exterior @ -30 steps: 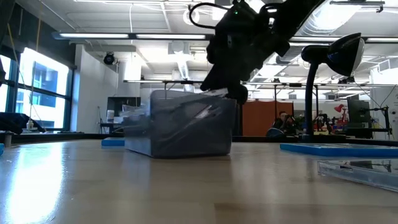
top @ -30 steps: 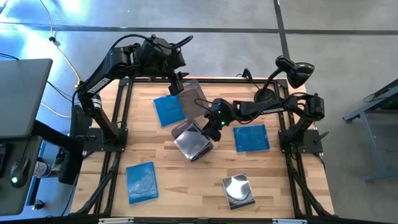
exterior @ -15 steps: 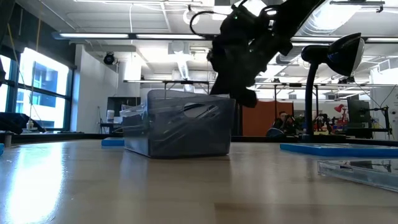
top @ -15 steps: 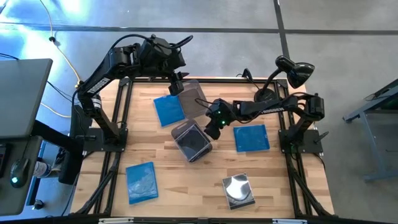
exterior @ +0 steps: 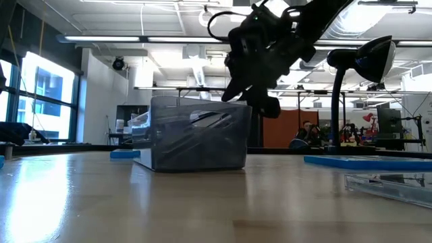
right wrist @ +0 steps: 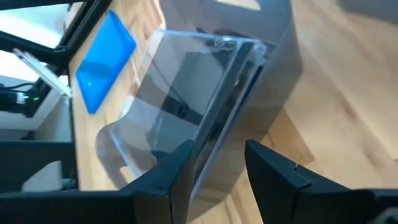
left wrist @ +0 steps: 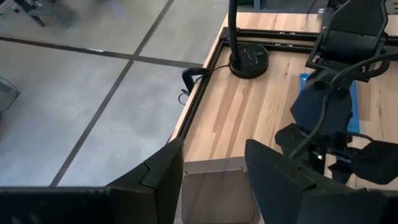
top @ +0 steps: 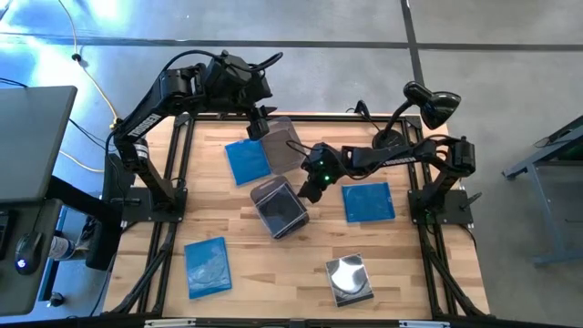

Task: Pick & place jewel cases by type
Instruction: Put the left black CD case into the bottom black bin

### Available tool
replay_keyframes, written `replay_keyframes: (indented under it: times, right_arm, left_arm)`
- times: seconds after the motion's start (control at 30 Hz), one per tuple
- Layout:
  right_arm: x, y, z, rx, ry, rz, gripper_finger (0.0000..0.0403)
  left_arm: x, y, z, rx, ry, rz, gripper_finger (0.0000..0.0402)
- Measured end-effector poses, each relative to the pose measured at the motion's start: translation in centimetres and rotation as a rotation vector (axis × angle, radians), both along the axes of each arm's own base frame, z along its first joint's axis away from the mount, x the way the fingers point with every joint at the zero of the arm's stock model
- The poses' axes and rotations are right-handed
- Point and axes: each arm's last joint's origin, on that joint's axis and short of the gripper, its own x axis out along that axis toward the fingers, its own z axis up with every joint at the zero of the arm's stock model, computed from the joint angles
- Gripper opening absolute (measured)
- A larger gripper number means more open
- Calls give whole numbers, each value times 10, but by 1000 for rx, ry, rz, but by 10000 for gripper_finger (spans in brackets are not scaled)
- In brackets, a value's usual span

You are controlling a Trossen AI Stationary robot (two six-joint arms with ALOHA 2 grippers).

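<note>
A smoky-grey tub [top: 281,208] stands at mid-table, and clear and dark jewel cases [right wrist: 199,81] stand on edge inside it. My right gripper [top: 308,191] is open just past the tub's far right corner, above its rim [exterior: 244,108], fingers apart in its wrist view [right wrist: 217,149]. My left gripper [top: 259,128] hangs open over a second tub [top: 287,144] at the far edge, seen below its fingers [left wrist: 213,146]. Three blue cases lie flat on the table [top: 246,161] [top: 368,202] [top: 207,266]. A silver-faced case [top: 350,278] lies near the front right.
A black desk lamp [top: 428,105] stands at the far right corner, its base [left wrist: 249,61] on the wood. Black frame rails run along the table's left and right sides. Bare wood lies between the near tub and the front edge.
My right gripper has barely moved and is still by the near tub's rim. The tub has shifted slightly on the table and now sits flat. The left arm has kept still.
</note>
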Motion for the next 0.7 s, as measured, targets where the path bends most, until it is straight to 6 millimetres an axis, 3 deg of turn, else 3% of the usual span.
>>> replay_keyframes:
  times: [0.47, 0.7]
  right_arm:
    - [9, 4, -15, 36, 12, -14, 139]
    - [13, 4, -13, 46, -41, 8, 139]
  left_arm:
    - [0, 0, 0, 0, 0, 1, 168]
    - [0, 0, 0, 0, 0, 1, 168]
